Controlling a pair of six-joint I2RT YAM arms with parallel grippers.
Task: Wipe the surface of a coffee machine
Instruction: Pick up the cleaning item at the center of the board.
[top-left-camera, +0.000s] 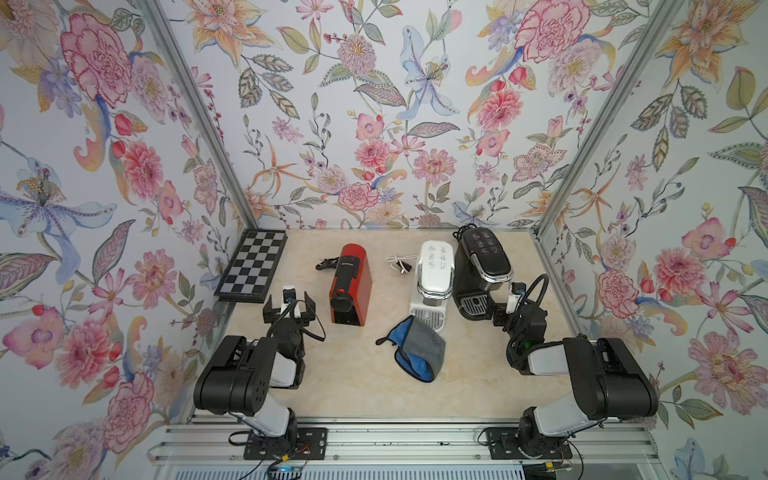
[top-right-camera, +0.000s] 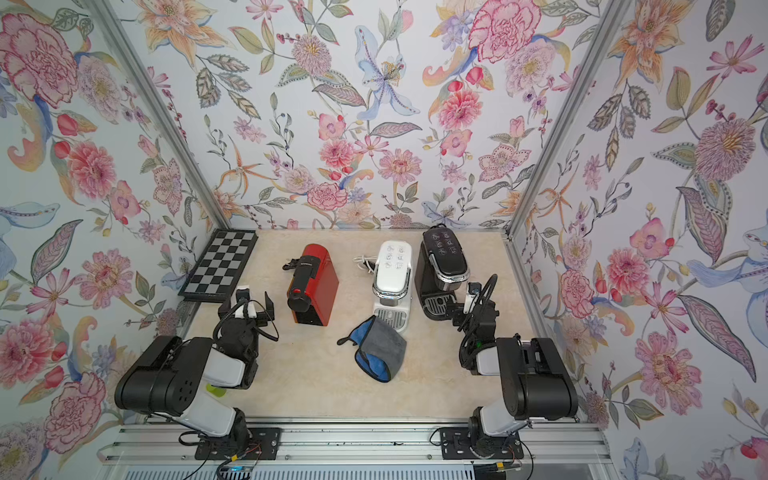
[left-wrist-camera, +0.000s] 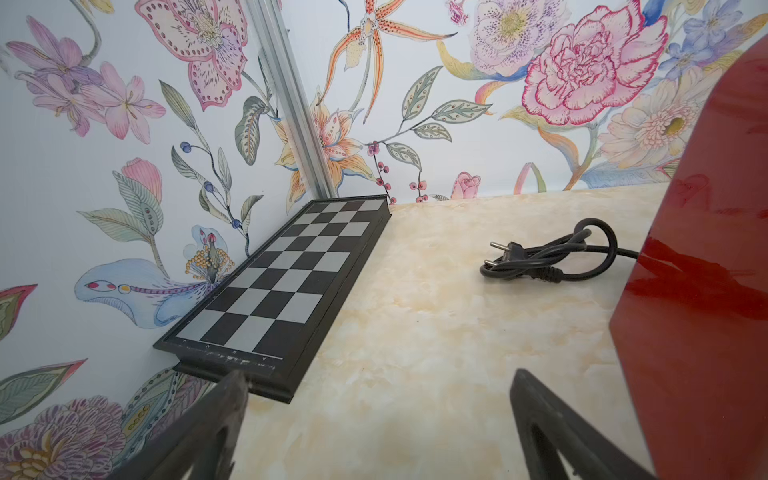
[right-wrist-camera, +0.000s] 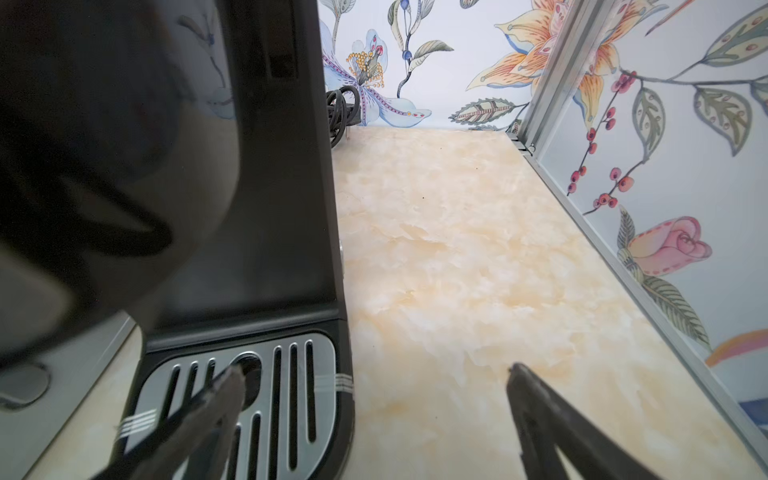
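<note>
- In both top views we look steeply down from high over the near edge onto the whole counter; the two pictures overlap almost wholly.
- Our left wrist camera sits low and close. It looks out through the spread left pincer toward the chessboard, with the red coffee machine close alongside.
- Our right wrist camera is equally low. It faces the back wall through the spread right pincer, hard beside the black coffee machine.
- Both top views take in all of these as well.

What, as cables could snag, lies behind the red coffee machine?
A bundled black power cord on the tabletop; where it joins the red coffee machine is hidden.
</note>
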